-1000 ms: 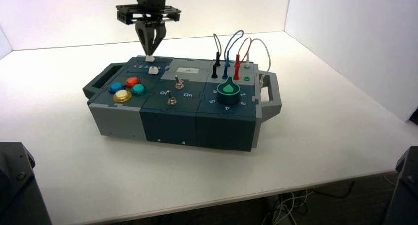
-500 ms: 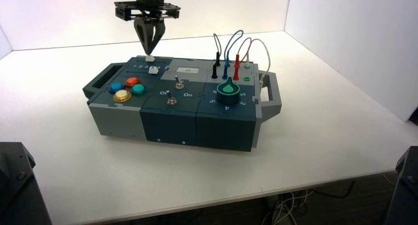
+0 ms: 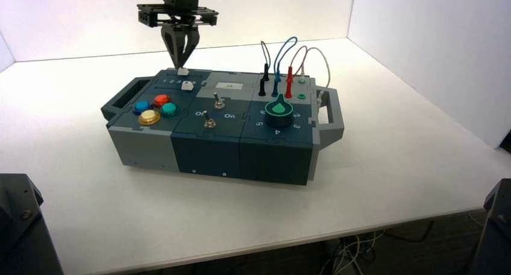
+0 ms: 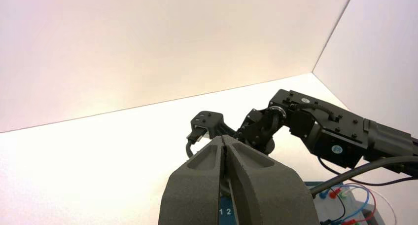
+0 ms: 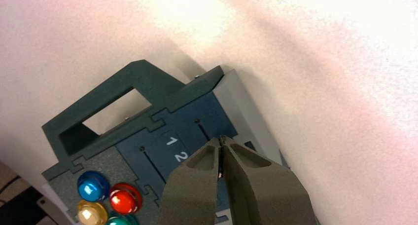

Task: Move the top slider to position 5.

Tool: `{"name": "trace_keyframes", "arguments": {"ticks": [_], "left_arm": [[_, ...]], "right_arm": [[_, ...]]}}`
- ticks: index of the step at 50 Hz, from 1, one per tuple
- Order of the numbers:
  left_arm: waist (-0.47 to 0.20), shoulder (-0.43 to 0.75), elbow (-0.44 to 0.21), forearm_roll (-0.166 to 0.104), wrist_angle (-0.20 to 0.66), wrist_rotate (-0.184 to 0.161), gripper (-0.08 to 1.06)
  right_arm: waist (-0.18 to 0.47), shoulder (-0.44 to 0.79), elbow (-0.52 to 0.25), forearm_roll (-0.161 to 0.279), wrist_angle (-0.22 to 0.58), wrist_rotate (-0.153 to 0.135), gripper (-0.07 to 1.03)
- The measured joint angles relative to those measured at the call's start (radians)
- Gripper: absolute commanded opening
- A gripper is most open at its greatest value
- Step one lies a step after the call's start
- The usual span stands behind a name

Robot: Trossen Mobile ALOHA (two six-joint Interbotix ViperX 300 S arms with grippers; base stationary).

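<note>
The top slider (image 3: 182, 72) is a tiny white knob at the back left of the dark box (image 3: 205, 148). My right gripper (image 3: 179, 66) points down with shut fingertips just above the knob. In the right wrist view the gripper (image 5: 222, 138) covers the knob, over the top track beside the digits 1 and 2 (image 5: 175, 148). The 5 is hidden behind my fingers there. My left gripper (image 4: 224, 136) is shut and empty, held higher. It does not show in the high view. The digits 1 2 (image 4: 225, 211) show far below it.
A second white knob (image 3: 187, 85) sits on the nearer track. Coloured round buttons (image 3: 153, 109) are at the front left. Two toggle switches (image 3: 214, 109), a green dial (image 3: 279, 111) and plugged wires (image 3: 289, 64) lie to the right. The right arm (image 4: 320, 131) crosses the left wrist view.
My right gripper has shifted slightly to the left. It stays shut. The white knob sits in about the same place.
</note>
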Motion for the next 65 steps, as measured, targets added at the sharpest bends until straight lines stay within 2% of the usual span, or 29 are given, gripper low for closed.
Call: {"name": "trace_keyframes", "arguments": {"ticks": [65], "left_arm": [[0.0, 0.0, -0.003, 0.021, 0.0, 0.003, -0.03]], "right_arm": [[0.003, 0.014, -0.005, 0.003, 0.032, 0.017, -0.02]]}}
